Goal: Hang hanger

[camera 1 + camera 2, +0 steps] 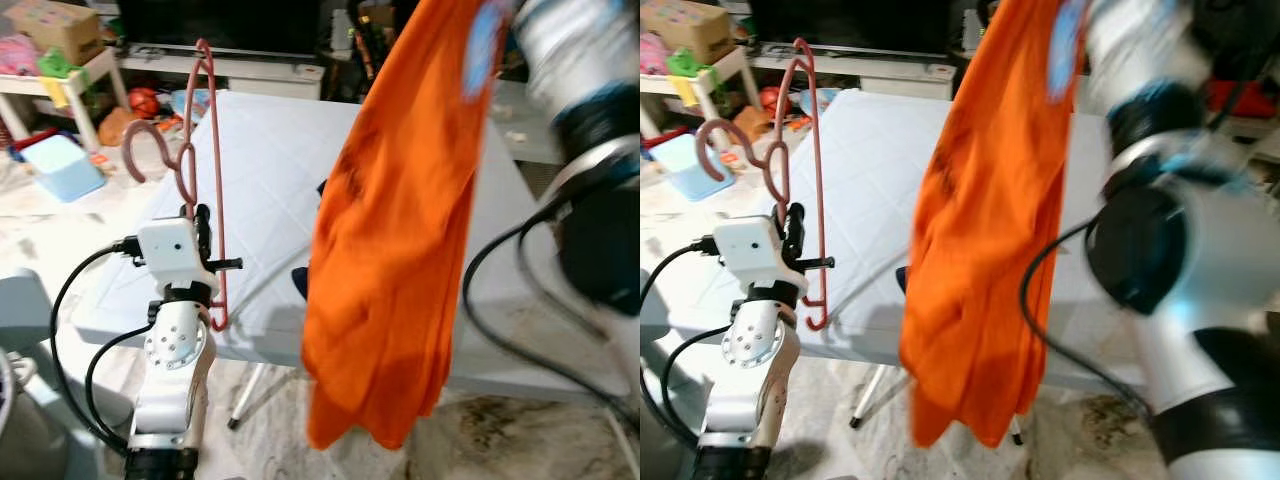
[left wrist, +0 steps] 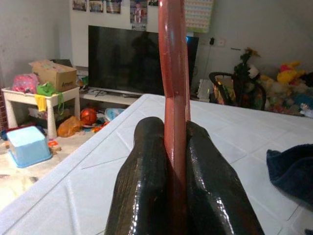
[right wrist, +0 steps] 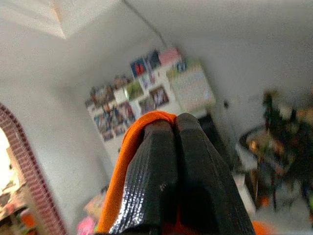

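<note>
A reddish-pink hanger (image 1: pixel 214 180) stands upright over the near left corner of the pale blue table (image 1: pixel 270 150), its hook (image 1: pixel 140 140) curling out to the left. My left gripper (image 1: pixel 202 222) is shut on the hanger's rod; the left wrist view shows the rod (image 2: pixel 172 58) clamped between both black fingers (image 2: pixel 146 176). An orange shirt (image 1: pixel 390 230) hangs in front of the table, reaching below its edge. My right gripper (image 3: pixel 171 125) is raised high and shut on the shirt's top fold (image 3: pixel 146 120). The right arm (image 1: pixel 590 120) looks blurred.
A dark blue cloth (image 2: pixel 293 171) lies on the table behind the shirt. On the floor to the left sits a light blue box (image 1: pixel 60 165), by a white side table (image 1: pixel 70 80) carrying a cardboard box. A black TV (image 2: pixel 127 58) stands at the back.
</note>
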Available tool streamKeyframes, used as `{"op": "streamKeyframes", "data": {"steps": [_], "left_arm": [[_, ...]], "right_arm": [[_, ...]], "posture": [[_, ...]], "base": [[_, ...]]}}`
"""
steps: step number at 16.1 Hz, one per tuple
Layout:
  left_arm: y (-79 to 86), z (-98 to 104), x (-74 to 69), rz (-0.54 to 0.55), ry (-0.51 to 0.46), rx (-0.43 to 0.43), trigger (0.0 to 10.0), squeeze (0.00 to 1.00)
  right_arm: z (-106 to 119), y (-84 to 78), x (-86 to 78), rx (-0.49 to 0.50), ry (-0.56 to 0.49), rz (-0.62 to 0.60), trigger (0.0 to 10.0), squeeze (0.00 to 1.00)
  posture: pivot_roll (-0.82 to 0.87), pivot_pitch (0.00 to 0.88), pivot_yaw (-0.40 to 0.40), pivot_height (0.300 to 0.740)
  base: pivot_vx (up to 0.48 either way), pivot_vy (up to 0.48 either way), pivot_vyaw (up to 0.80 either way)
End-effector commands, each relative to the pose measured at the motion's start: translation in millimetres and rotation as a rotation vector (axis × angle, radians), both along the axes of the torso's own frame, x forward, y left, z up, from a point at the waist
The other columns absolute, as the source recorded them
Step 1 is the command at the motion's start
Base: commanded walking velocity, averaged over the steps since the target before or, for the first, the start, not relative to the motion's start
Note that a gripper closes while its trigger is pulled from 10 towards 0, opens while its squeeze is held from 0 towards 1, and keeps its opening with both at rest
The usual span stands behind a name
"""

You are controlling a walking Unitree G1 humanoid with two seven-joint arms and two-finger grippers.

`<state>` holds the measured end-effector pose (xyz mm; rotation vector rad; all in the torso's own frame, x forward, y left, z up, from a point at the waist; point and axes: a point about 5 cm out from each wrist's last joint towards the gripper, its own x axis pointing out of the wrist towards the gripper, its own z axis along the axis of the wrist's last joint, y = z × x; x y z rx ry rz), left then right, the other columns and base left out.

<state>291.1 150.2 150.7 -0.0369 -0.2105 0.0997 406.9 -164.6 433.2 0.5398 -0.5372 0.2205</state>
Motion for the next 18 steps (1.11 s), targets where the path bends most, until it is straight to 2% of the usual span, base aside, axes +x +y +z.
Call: {"op": "streamKeyframes", "data": {"steps": [1, 2, 4, 5, 6, 8, 9, 10, 11, 12, 13, 17, 18], "left_arm": [[-0.2, -30, -2.8, 0.017, 0.139, 0.004, 10.0, 0.0], [-1.2, -28, -1.5, 0.014, 0.124, 0.013, 10.0, 0.0], [-2.0, -29, -1.5, 0.013, 0.122, 0.013, 10.0, 0.0], [-2.3, -30, -2.2, 0.012, 0.126, 0.013, 10.0, 0.0], [-3.2, -32, -4.4, 0.007, 0.131, 0.013, 10.0, 0.0], [-4.9, -36, -8.5, -0.011, 0.146, 0.016, 10.0, 0.0], [-5.4, -39, -10.0, -0.02, 0.159, 0.018, 10.0, 0.0], [-5.9, -40, -10.5, -0.023, 0.164, 0.018, 10.0, 0.0], [-7.7, -41, -11.6, -0.038, 0.17, 0.02, 10.0, 0.0], [-8.6, -41, -14.0, -0.052, 0.177, 0.024, 10.0, 0.0], [-9.0, -42, -15.4, -0.067, 0.183, 0.034, 10.0, 0.0], [0.1, -39, -12.5, -0.075, 0.181, 0.057, 10.0, 0.0], [-1.1, -38, -11.0, -0.083, 0.178, 0.06, 10.0, 0.0]], "right_arm": [[0, -5.1, 0.3, -0.037, 0.006, -0.033, 10.0, 0.0], [-3, -9.1, 1.1, -0.094, 0.012, -0.067, 10.0, 0.0], [-36, -9.9, 9.9, -0.181, 0.097, -0.08, 10.0, 0.0], [-67, -7.6, 16.0, -0.277, 0.179, -0.079, 10.0, 0.0], [-110, -4.0, 19.9, -0.394, 0.259, -0.047, 10.0, 0.0], [-179, 0.3, 16.5, -0.56, 0.381, 0.022, 10.0, 0.0], [-205, 0.3, 11.9, -0.593, 0.424, 0.051, 10.0, 0.0], [-213, 0.4, 9.8, -0.604, 0.431, 0.066, 10.0, 0.0], [-227, 2.0, 4.9, -0.649, 0.426, 0.12, 10.0, 0.36], [-237, 6.5, -0.7, -0.652, 0.404, 0.203, 10.0, 1.0], [-245, 4.4, -5.9, -0.665, 0.396, 0.19, 10.0, 1.0], [-273, -6.8, -26.6, -0.721, 0.429, 0.264, 10.0, 1.0], [-283, -9.2, -33.1, -0.796, 0.449, 0.315, 10.0, 1.0]], "posture": [[0.01, 0.0, -0.13, 0.74], [0.01, 0.0, -0.131, 0.74], [0.01, 0.0, -0.131, 0.74], [0.01, 0.0, -0.129, 0.74], [0.01, 0.0, -0.126, 0.74], [0.01, 0.0, -0.115, 0.74], [0.0, 0.0, -0.106, 0.74], [0.0, 0.0, -0.102, 0.74], [-0.01, 0.0, -0.093, 0.74], [-0.01, 0.0, -0.08, 0.74], [0.0, 0.0, -0.076, 0.74], [0.0, 0.0, -0.062, 0.74], [0.0, 0.0, -0.056, 0.74]], "base": [[0.0, 0.0, 0.0], [0.0, 0.0, 0.0], [0.0, 0.0, 0.0], [0.0, 0.0, 0.0], [0.0, 0.0, 0.0], [0.0, 0.0, 0.0], [0.0, 0.0, 0.0], [0.0, 0.0, 0.0], [0.0, 0.0, 0.0], [0.0, 0.0, 0.0], [0.0, 0.0, 0.0], [0.0, 0.0, 0.0], [0.0, 0.0, 0.0]]}}
